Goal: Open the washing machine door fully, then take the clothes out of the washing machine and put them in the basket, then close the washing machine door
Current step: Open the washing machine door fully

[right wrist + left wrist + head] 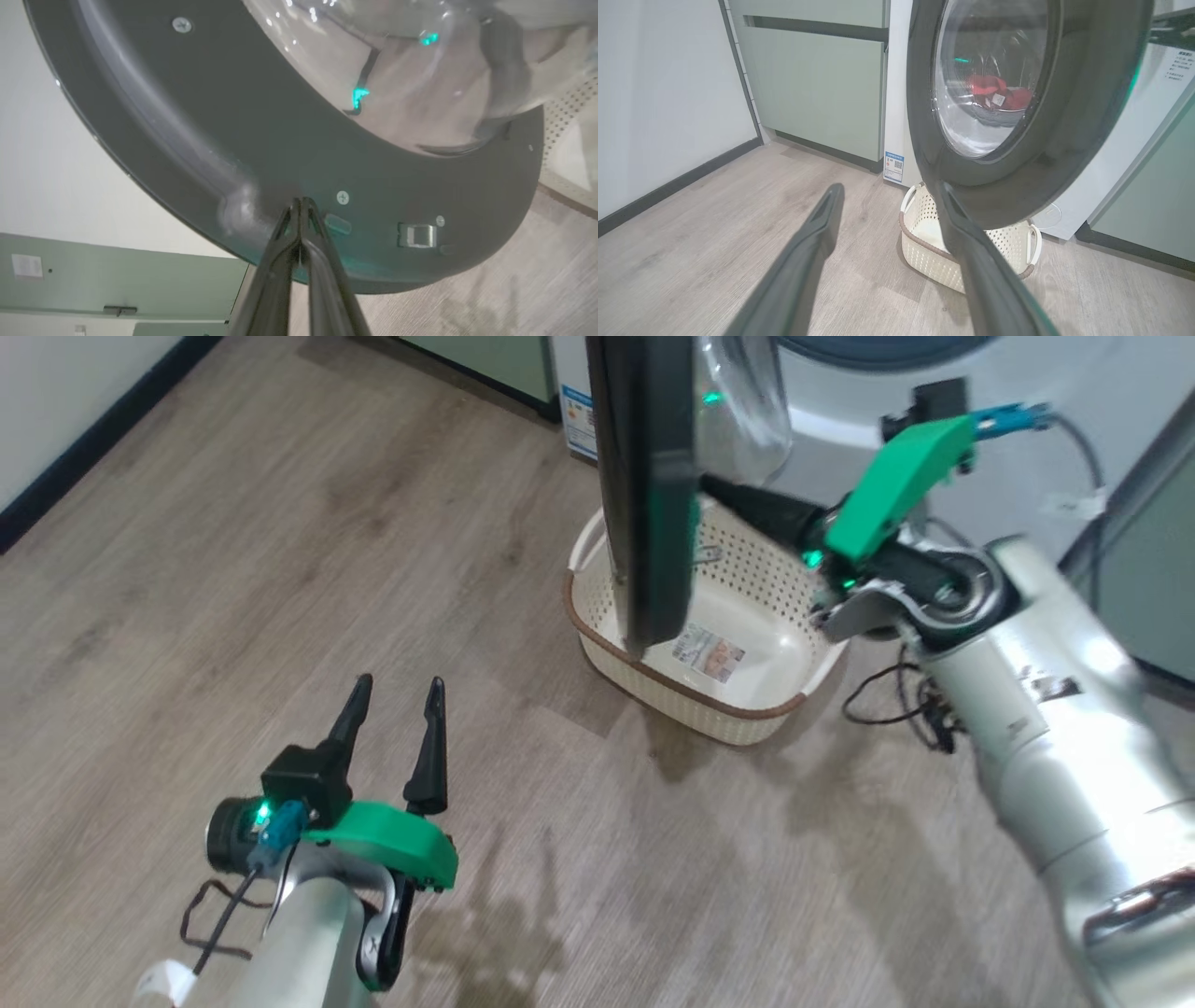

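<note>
Up in the middle of the head view, your right gripper (707, 485) reaches from the right to the back of the washing machine door (649, 476). Its two dark fingers are pressed tight together, with nothing between them. In the right wrist view, the closed tips of the right gripper (301, 201) sit low in the picture, right against the inner side of the door's black rim (280, 140). They are just beside a small screw (343, 197). They look like they touch the rim, and they hold nothing.

Your left gripper (399, 686) is at the lower left of the head view, over the wood floor (233, 569). Its fingers stand wide apart and hold nothing. It is well apart from the door and the basket.

You see the door edge-on in the head view, standing out from the white washing machine (831, 439). The cream basket (709, 709) sits on the floor right under the door, in front of the machine. It has a paper label (708, 653) on its bottom.

In the left wrist view, the red clothes (990, 86) show through the door's clear window, in the upper middle of the picture. They have a small white tag (998, 99) and lie in the machine's drum. Pale green cabinets (817, 93) stand to the left of the machine, and a blue sticker (893, 166) is low on its side.
</note>
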Tool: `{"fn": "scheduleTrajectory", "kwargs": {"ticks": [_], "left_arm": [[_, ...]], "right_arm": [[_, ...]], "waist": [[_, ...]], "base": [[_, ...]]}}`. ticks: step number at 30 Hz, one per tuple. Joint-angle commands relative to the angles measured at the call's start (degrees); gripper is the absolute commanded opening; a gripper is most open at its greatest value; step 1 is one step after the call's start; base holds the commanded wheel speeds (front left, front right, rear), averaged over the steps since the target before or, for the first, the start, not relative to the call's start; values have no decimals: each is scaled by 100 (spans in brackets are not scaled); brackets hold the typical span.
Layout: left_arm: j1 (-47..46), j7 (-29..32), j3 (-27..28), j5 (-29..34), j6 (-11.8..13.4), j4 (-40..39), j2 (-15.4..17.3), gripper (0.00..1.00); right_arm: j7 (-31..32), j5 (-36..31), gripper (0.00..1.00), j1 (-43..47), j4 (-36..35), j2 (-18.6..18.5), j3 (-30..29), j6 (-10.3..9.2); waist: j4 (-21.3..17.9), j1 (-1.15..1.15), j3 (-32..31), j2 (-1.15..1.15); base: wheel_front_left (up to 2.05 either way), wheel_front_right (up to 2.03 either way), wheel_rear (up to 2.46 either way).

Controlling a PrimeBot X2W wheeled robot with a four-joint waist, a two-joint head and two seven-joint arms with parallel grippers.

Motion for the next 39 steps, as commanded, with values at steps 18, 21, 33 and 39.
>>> {"fn": "scheduleTrajectory", "kwargs": {"ticks": [18, 21, 33, 39], "left_arm": [[88, -54, 227, 138, 62, -179, 106, 100], [130, -54, 326, 272, 9, -120, 106, 100], [302, -54, 962, 583, -246, -145, 496, 100], [300, -54, 1188, 596, -372, -161, 641, 100]], "right_arm": [[-629, 395, 0, 53, -307, 563, 104, 43], [-837, 505, 0, 323, -411, 541, -149, 43], [-1890, -80, 100, 1562, -1035, 186, -437, 43], [-3043, -558, 100, 2055, -1251, -194, -384, 43]], "waist": [[134, 0, -189, 0], [49, 0, -413, 0], [-1094, 0, -1020, 0], [-1575, 0, -1089, 0]], "base": [[0, 0, 0], [0, 0, 0], [0, 0, 0], [0, 0, 0]]}}
